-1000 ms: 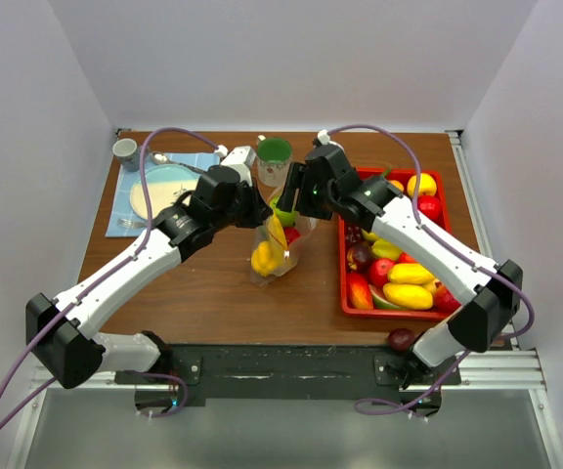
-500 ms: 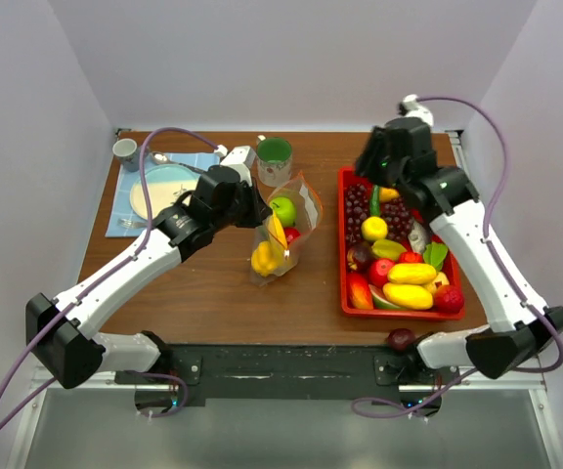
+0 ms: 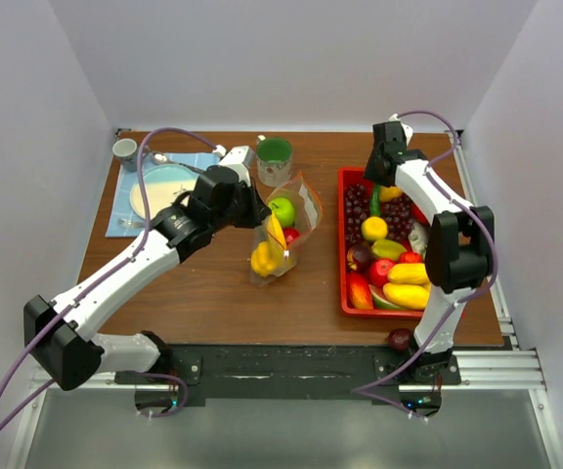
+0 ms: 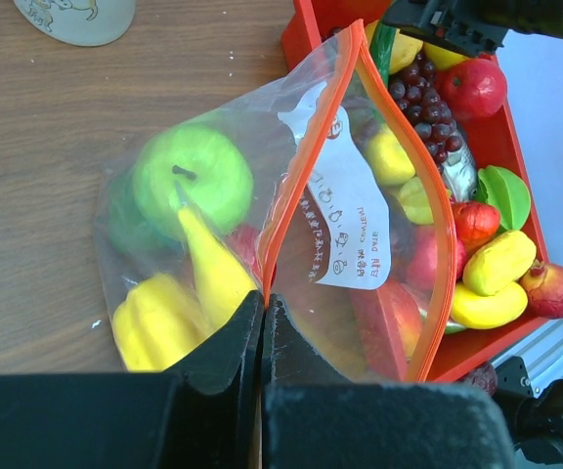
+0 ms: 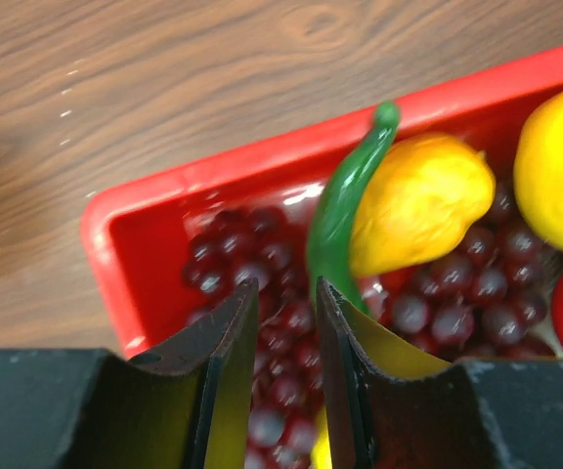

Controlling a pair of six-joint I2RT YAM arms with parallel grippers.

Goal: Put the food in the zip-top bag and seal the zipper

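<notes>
The zip-top bag (image 3: pixel 299 210) stands mouth open at the table's middle. It holds a green apple (image 3: pixel 281 210), yellow pieces (image 3: pixel 262 259) and a red piece. My left gripper (image 3: pixel 259 217) is shut on the bag's orange-red zipper (image 4: pixel 399 137) at one end of the mouth, as the left wrist view (image 4: pixel 263 298) shows. My right gripper (image 3: pixel 373 184) is open and empty, low over the far left corner of the red tray (image 3: pixel 343 283). Between its fingers are purple grapes (image 5: pixel 262 264). A green chili (image 5: pixel 345 210) and a yellow fruit (image 5: pixel 418 200) lie just beside it.
The tray holds several more fruits. A green cup (image 3: pixel 274 156) stands just behind the bag. A plate on a blue mat (image 3: pixel 159 186) and a grey cup (image 3: pixel 125 151) are at the far left. A dark purple fruit (image 3: pixel 401 339) lies by the front edge.
My right arm has swung from the bag's mouth to the tray's far end. The green apple has come to rest in the bag. My left gripper has kept its hold.
</notes>
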